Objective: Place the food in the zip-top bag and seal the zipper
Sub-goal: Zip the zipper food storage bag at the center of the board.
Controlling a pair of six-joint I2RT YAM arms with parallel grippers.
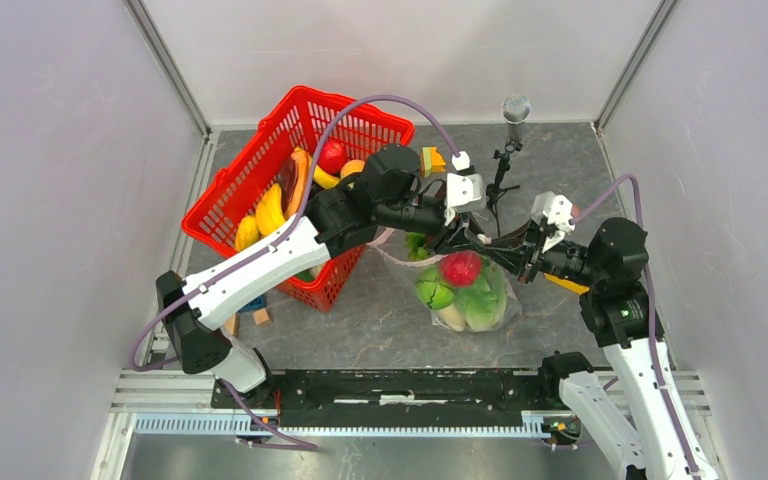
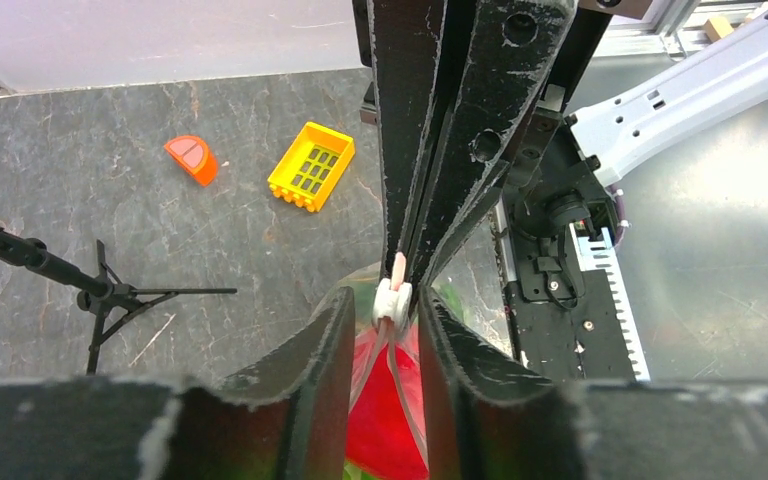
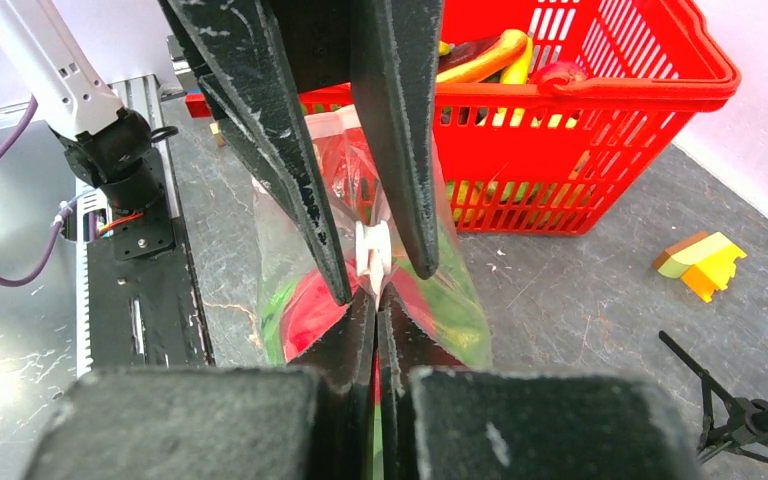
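The zip-top bag (image 1: 465, 295) lies on the table's middle, holding a round red fruit (image 1: 460, 268), green lettuce (image 1: 480, 300) and a cream-white vegetable (image 1: 450, 318). My left gripper (image 1: 468, 238) reaches over the bag's mouth. In the left wrist view its jaws (image 2: 385, 305) stand narrowly around the white slider (image 2: 392, 300) of the pink zipper. My right gripper (image 1: 522, 255) meets it from the right and is shut (image 3: 375, 300) on the pink zipper strip (image 2: 398, 268) just past the slider (image 3: 372, 250). Below the slider the two strips part over the red fruit (image 2: 385, 420).
A red mesh basket (image 1: 222, 190) with bananas (image 1: 270, 208) and a red fruit (image 1: 332, 155) stands at the left. A microphone stand (image 1: 513, 110) is at the back. Loose blocks lie behind the bag (image 1: 432, 160), and more (image 1: 255, 312) by the basket.
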